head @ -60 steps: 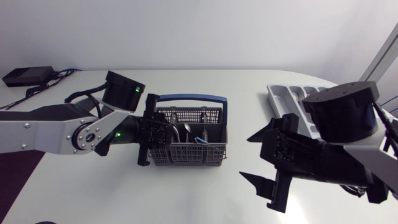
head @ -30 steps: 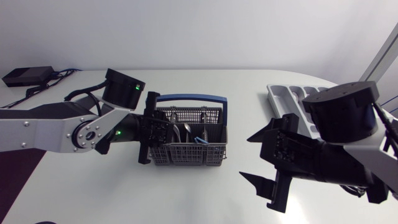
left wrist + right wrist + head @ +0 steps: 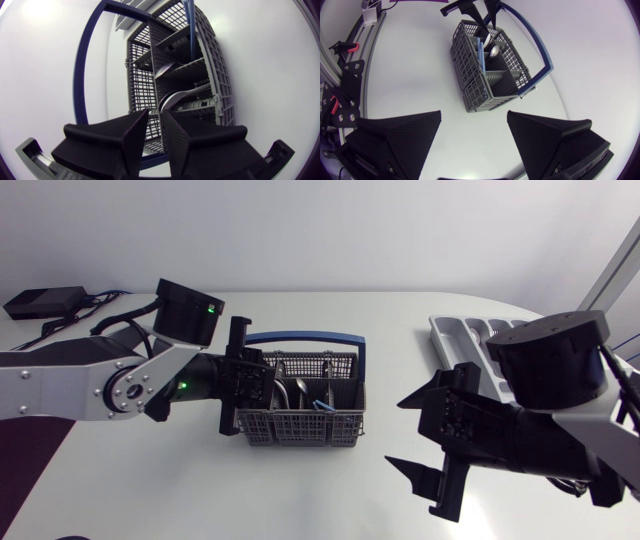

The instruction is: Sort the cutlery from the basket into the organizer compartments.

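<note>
The grey wire basket (image 3: 300, 426) stands on the white tabletop (image 3: 300, 495) just left of the frame's centre, with its blue handle (image 3: 305, 336) folded back towards the upper side. Cutlery stands upright in its compartments. A spoon (image 3: 302, 387) shows near the middle, and a blue-handled piece (image 3: 320, 405) is just to its right.

The left arm comes in from the left edge, and the left gripper (image 3: 240, 385) sits at the basket's left end. In the left wrist view this gripper (image 3: 155, 117) is open only a sliver. Just a narrow slit separates the two wedge fingers (image 3: 112, 142), and nothing is caught between them. Directly ahead of the tips is the basket's grid wall (image 3: 217, 75), with the spoon's bowl (image 3: 172, 97) in the second compartment.

The organizer (image 3: 455, 335) lies at the upper right of the head view, partly covered by the right arm and well apart from the basket.

The right gripper (image 3: 410, 435) hangs over bare tabletop in the lower right, wide open and holding nothing. In the right wrist view it (image 3: 474, 120) faces the basket (image 3: 470, 75) across a stretch of tabletop. The spoon (image 3: 494, 50) is visible inside, and the left gripper's fingers are at the basket's far end.
</note>
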